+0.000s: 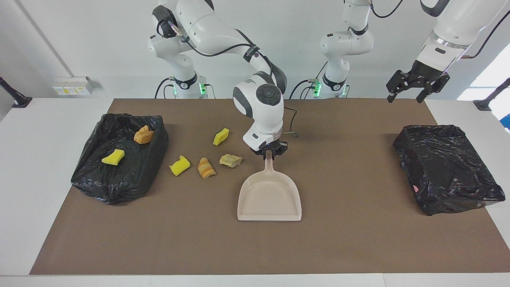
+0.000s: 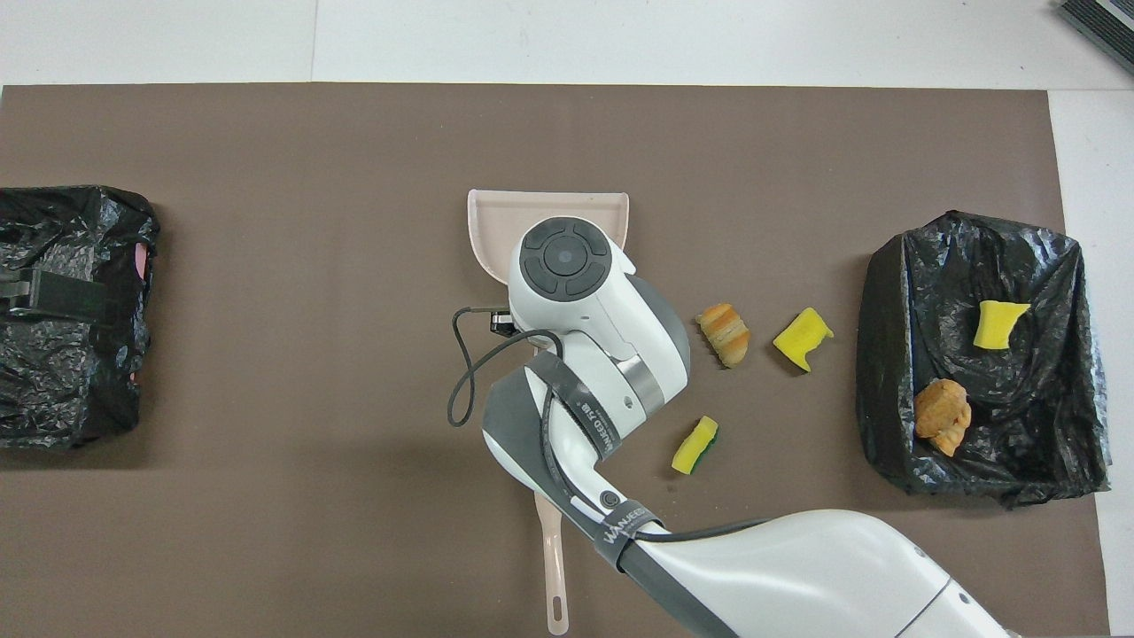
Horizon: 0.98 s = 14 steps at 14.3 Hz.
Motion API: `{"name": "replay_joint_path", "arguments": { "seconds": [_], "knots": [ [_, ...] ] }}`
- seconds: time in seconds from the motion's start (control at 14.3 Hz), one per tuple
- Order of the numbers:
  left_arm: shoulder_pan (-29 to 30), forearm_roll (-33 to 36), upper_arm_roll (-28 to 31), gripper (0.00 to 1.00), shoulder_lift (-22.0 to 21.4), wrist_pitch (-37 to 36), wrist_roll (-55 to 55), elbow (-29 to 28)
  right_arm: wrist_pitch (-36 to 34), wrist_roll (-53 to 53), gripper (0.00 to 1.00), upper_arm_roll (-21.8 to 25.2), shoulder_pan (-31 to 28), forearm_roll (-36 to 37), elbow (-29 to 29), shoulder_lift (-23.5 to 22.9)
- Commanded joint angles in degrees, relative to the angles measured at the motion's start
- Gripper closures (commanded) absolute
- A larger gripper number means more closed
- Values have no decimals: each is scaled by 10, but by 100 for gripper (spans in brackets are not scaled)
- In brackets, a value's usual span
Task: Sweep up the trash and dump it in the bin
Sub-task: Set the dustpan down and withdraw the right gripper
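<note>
The beige dustpan (image 1: 269, 199) (image 2: 496, 217) lies mid-table with its mouth pointing away from the robots. My right gripper (image 1: 269, 154) is shut on the tip of its handle. Loose trash lies beside the pan toward the right arm's end: a pale lump (image 1: 230, 160), a striped bread piece (image 1: 206, 167) (image 2: 725, 332) and two yellow chunks (image 1: 179, 165) (image 1: 221, 136). The open black-lined bin (image 1: 157, 159) (image 2: 886, 372) holds a yellow chunk (image 1: 113, 157) and an orange lump (image 1: 143, 135). My left gripper (image 1: 414, 85) waits open, high over the left arm's end.
A black bag-covered box (image 1: 446, 167) sits at the left arm's end of the brown mat. A thin beige handle (image 2: 554, 567) with a hole in its end lies nearer to the robots, partly under the right arm. A cable loops off the right wrist.
</note>
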<state>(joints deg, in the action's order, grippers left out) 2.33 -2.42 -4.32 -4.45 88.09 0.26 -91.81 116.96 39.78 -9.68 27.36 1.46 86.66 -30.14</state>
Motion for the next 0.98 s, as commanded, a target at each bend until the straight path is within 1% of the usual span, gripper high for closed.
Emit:
{"name": "replay_joint_path", "arguments": {
  "seconds": [0.0, 0.14, 0.28, 0.42, 0.56, 0.7, 0.84, 0.91],
  "knots": [
    [11, 0, -3, 0, -6, 0, 8, -6, -3, -18, 0, -2, 2, -10, -11, -1],
    [11, 0, -3, 0, -6, -4, 7, -6, -9, -19, 0, -2, 5, -12, -11, 4],
    [11, 0, -3, 0, -5, 5, 7, -5, -13, -20, 0, -3, 6, -14, -9, 22],
    [11, 0, -3, 0, -6, 1, 6, -5, -46, -23, 0, -9, 2, -16, -4, 50],
    [11, 0, -3, 0, -6, 1, 5, -5, -80, -23, 0, -10, -5, -49, 1, 77],
    [11, 0, -3, 0, -6, 1, 5, -6, -119, -23, 0, -9, -25, -54, 11, 101],
    [11, 0, -3, 0, -6, 2, 6, -6, -167, -23, 0, -10, -34, -55, 38, 139],
    [11, 0, -3, 0, -6, 4, 6, -6, -182, -21, 0, -10, -30, -56, 66, 164]
  ]
}}
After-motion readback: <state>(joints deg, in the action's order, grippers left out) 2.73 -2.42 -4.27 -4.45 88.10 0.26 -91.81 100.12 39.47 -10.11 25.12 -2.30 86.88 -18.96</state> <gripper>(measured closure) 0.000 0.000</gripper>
